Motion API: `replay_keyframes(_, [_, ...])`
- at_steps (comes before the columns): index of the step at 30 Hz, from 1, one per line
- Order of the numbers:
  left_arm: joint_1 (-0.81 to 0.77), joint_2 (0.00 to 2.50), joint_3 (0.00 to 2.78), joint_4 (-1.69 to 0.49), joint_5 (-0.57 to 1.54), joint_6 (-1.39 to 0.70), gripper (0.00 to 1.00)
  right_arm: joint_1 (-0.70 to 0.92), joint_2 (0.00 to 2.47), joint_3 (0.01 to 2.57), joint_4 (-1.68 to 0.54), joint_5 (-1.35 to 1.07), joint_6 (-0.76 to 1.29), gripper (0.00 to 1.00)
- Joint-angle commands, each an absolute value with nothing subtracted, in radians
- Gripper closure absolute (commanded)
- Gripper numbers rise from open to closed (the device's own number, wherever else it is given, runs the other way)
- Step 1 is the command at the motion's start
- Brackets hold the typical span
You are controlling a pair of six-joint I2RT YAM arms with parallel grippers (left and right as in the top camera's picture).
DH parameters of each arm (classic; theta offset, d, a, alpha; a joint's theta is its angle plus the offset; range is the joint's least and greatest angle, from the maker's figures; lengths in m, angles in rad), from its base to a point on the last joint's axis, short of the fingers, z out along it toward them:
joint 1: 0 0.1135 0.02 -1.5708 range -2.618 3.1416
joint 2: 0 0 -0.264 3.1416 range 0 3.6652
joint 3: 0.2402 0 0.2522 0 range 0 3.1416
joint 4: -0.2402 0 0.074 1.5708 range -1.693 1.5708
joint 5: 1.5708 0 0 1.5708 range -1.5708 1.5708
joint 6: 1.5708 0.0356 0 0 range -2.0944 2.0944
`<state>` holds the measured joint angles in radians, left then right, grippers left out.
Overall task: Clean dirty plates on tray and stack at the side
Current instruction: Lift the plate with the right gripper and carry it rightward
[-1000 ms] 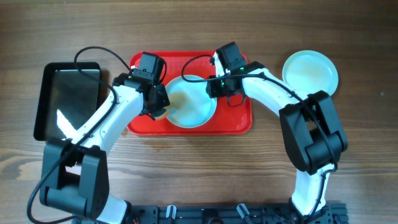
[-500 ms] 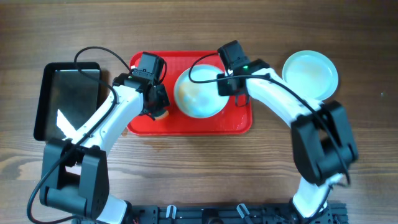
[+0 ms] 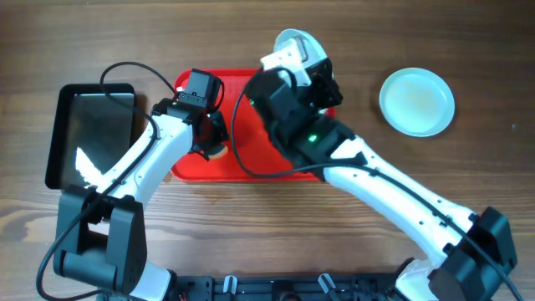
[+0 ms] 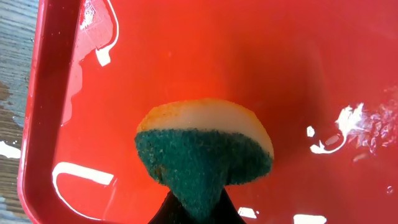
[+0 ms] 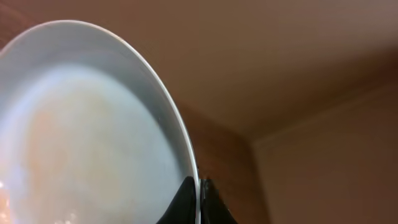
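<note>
Right end effector (image 5: 199, 200) clamped on the rim of a dirty plate (image 5: 93, 137), which is raised and tilted at the tray's (image 4: 249, 62) far edge. Left end effector (image 4: 194, 210) grips a sponge (image 4: 202, 146) on the tray. Second plate (image 3: 417, 101) on the counter (image 3: 501, 50), right.

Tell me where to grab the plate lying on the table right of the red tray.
Probably its rim: the plate lies flat and alone on the table, so only the shallow raised edge offers a pinch. Come down at a slant onto the edge facing the red tray, where bare wood leaves room.
</note>
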<state>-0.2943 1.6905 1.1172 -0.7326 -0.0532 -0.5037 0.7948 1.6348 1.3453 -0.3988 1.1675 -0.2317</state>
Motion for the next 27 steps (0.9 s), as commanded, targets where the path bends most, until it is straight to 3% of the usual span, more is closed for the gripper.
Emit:
replay_keyframes(1, [-0.290, 1.700, 1.111, -0.730, -0.045, -0.514, 0.96, 0.822, 1.633, 1.353, -0.384, 1.290, -0.340, 0.96])
replay_keyframes(18, [-0.290, 1.700, 1.111, -0.725, -0.042, -0.514, 0.96, 0.822, 1.659, 1.317, -0.420, 1.277, -0.231, 0.96])
replay_keyframes(22, [-0.290, 1.700, 1.111, -0.725, -0.042, -0.513, 0.96, 0.819, 1.659, 1.317, -0.513, 1.092, -0.084, 0.96])
replay_keyframes(27, [-0.290, 1.700, 1.111, -0.726, -0.041, -0.514, 0.96, 0.743, 1.658, 1.317, -0.646, 0.642, 0.233, 0.96])
